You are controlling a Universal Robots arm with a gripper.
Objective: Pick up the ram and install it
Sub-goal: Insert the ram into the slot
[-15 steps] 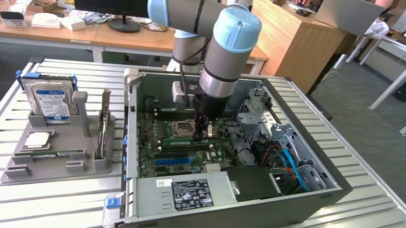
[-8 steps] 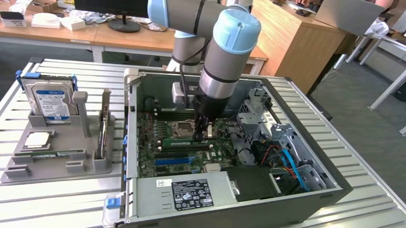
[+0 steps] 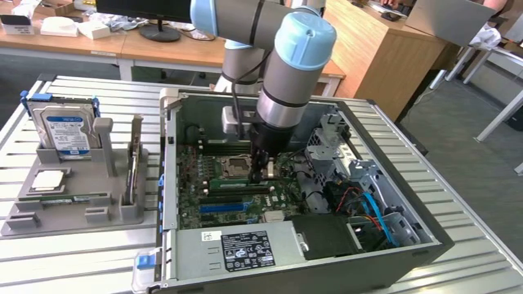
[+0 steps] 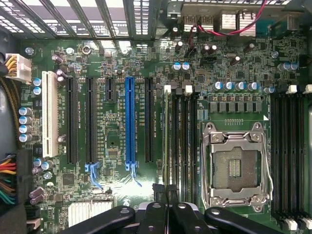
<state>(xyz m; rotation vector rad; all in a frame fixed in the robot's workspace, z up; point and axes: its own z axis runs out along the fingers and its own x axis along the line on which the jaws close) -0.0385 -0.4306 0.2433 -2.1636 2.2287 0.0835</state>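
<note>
The claw (image 3: 259,177) is down inside the open computer case (image 3: 425,242), in the middle of the exterior view, with its fingers drawn together almost fully. Their tips sit at one end of the ram (image 3: 233,182), which stands on edge in a memory slot on the motherboard (image 3: 214,205). I cannot tell whether they pinch the ram's top edge or only rest on it.

In the wrist view the claw (image 4: 165,191) sits over the ram (image 4: 169,141), which shows as a thin strip running away from the fingertips, with empty black slots just beside it. The processor socket (image 4: 236,168) lies near on one side and the blue expansion slot (image 4: 129,122) on the other.

Room is tight. The socket (image 3: 237,164) is just behind the slot, and the drive cage (image 3: 351,162) and cables (image 3: 372,205) crowd the exterior view's right. The power supply (image 3: 237,248) closes off the lower edge. The case is open above.

Well apart, on the slatted worktop (image 3: 82,263) at the exterior view's left, a grey holder (image 3: 73,211) carries the hard drive (image 3: 65,131) and a silver chip (image 3: 48,179).
</note>
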